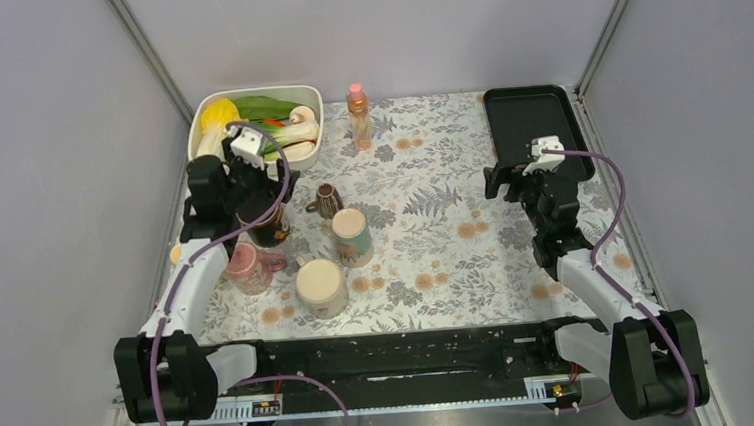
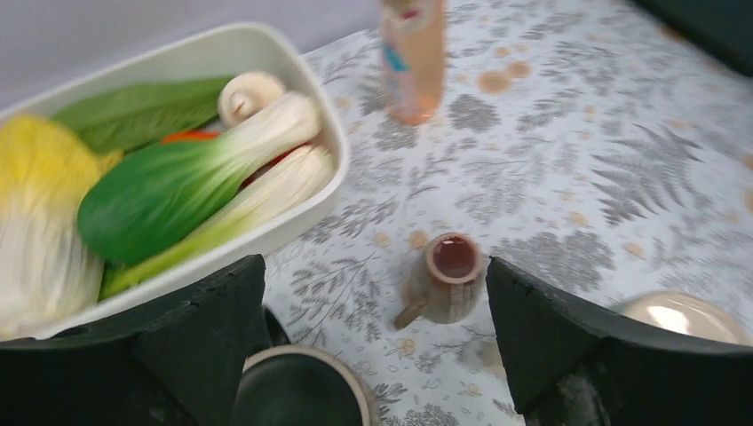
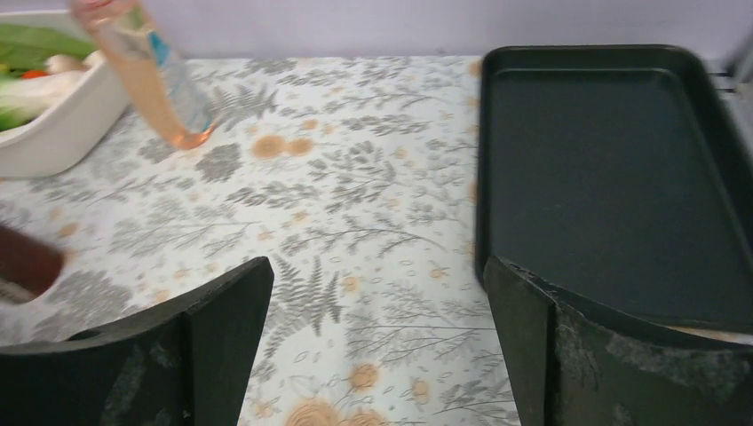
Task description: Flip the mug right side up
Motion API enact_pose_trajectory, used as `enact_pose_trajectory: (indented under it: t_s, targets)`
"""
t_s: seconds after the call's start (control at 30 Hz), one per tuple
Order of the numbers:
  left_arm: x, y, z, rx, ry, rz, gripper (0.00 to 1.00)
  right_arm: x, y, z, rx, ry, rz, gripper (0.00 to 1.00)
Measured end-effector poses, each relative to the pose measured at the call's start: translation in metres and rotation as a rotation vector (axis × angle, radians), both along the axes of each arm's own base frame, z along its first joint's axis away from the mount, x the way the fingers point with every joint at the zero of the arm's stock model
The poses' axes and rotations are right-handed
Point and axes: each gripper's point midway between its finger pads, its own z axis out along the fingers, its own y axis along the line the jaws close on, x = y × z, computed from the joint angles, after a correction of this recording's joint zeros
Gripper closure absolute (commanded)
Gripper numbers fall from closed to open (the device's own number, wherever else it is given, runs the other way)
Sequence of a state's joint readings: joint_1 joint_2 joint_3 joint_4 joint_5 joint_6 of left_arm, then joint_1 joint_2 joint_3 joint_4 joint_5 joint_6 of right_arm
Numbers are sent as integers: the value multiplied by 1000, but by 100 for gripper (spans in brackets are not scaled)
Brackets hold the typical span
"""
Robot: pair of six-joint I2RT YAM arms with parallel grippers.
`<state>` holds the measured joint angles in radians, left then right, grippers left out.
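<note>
Top camera looks down; both close wrist cameras face forward, sharing the bottle [image 2: 413, 62].

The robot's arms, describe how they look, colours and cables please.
Both the left arm and right arm have white link covers between chunky black joints and black bases. A purple cable loops along each arm up to a small white camera block at the wrist. The jaws are broad, matte black wedges; the right pair looks scuffed.
</note>
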<state>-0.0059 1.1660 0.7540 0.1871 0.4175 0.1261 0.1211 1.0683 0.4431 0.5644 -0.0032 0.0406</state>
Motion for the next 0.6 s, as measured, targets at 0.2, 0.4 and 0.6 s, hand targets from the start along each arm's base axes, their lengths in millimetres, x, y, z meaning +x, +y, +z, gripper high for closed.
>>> enact_pose_trajectory:
  t_s: [0.2, 0.4, 0.6]
  targets:
    - [-57, -77, 16, 201, 85, -441, 26, -10, 36, -2, 54, 69, 198, 1]
    - [-114, -88, -71, 391, 395, -705, 29, -18, 50, -8, 89, 108, 273, 1]
    - [-116, -82, -99, 439, 504, -766, 35, -22, 55, -8, 108, 111, 303, 1]
